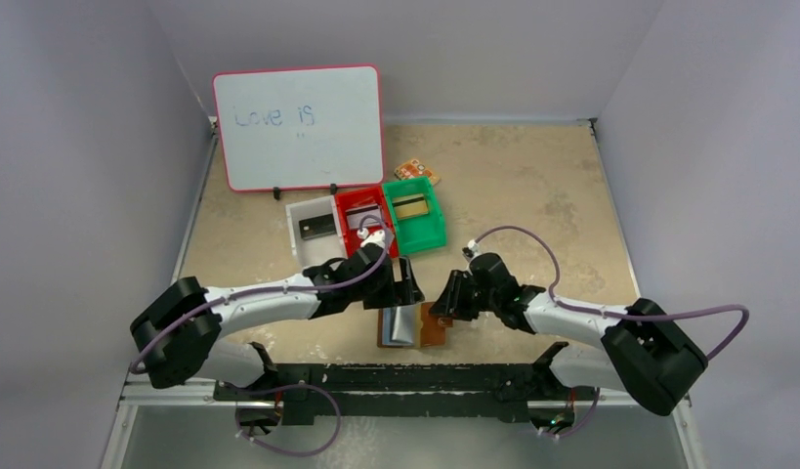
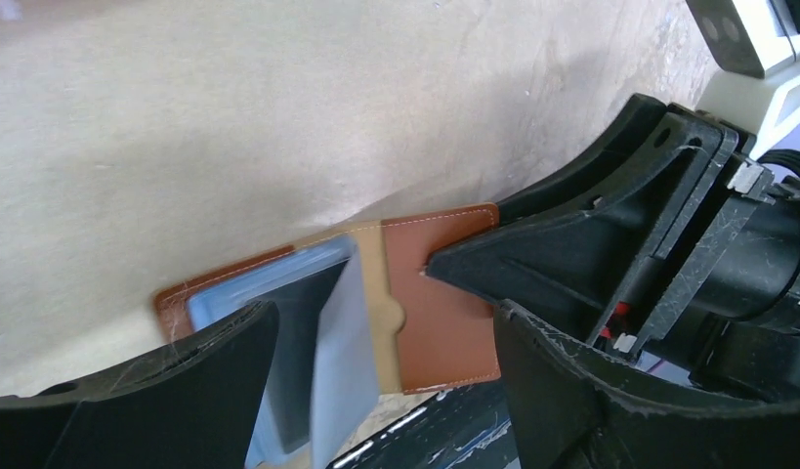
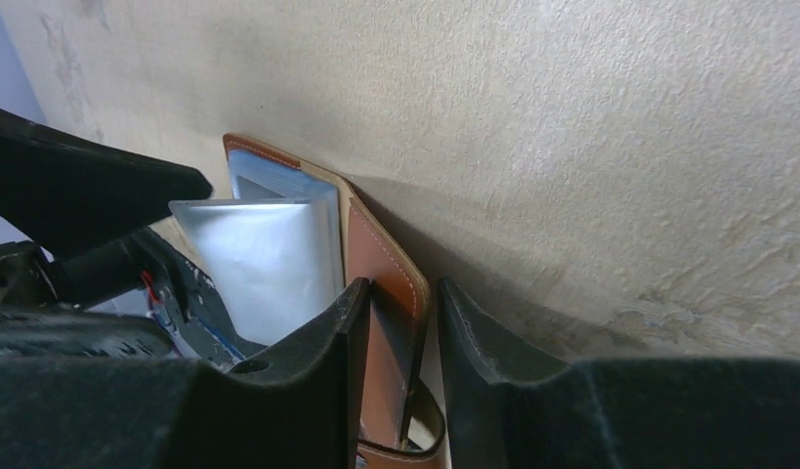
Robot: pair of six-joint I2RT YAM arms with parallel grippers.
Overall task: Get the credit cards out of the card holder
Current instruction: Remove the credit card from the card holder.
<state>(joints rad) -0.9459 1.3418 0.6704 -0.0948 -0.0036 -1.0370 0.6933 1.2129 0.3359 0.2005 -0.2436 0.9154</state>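
Note:
The brown card holder point(image 1: 412, 325) lies open near the table's front edge, its pale blue-grey pockets point(image 2: 337, 322) facing up. A dark shape point(image 2: 296, 371) sits in one pocket; I cannot tell whether it is a card. My right gripper point(image 3: 403, 293) is part open around the holder's brown flap point(image 3: 376, 259), one finger on each side. My left gripper point(image 2: 381, 322) hangs open just above the pockets, fingers wide and holding nothing. Credit cards lie in the bins: a dark one point(image 1: 318, 227), a silvery one point(image 1: 361, 221), a gold-olive one point(image 1: 409, 206).
White point(image 1: 300, 217), red point(image 1: 349, 201) and green point(image 1: 437, 221) bins stand side by side behind the arms. A whiteboard point(image 1: 300, 127) leans at the back left. An orange patterned packet point(image 1: 411, 170) lies behind the green bin. Grey walls close in three sides.

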